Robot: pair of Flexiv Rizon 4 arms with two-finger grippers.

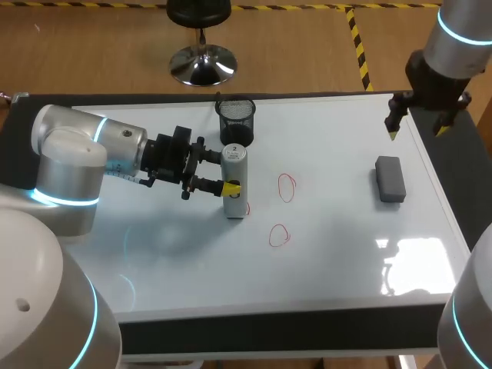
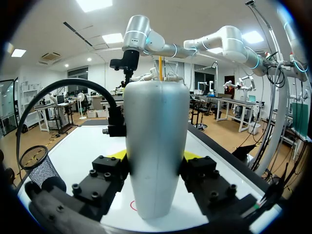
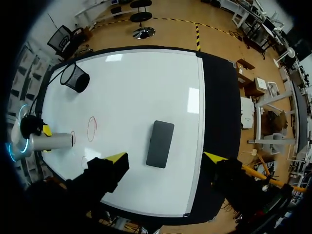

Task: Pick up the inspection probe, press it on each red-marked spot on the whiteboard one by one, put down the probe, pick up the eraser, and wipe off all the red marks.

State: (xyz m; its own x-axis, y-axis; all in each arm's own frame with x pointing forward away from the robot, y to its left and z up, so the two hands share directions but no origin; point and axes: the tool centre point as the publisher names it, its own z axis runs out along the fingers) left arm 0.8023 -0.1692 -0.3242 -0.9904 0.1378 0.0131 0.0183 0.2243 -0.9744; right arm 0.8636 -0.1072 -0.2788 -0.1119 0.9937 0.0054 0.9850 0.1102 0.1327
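1. Silver-grey cylindrical inspection probe [image 1: 235,201] stands upright near the whiteboard's [image 1: 330,254] middle, clamped in my left gripper [image 1: 229,187], base on a red mark [image 1: 247,208].
2. Pressing step, I judge; next calls for picking up the eraser with my right gripper.
3. My right gripper [image 1: 417,131] gapes wide above the far right corner.

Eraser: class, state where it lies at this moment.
In the head view the eraser lies flat on the whiteboard near its right edge, right of the red circles.

Glossy whiteboard [image 1: 338,254] — matt grey eraser [image 1: 390,179]
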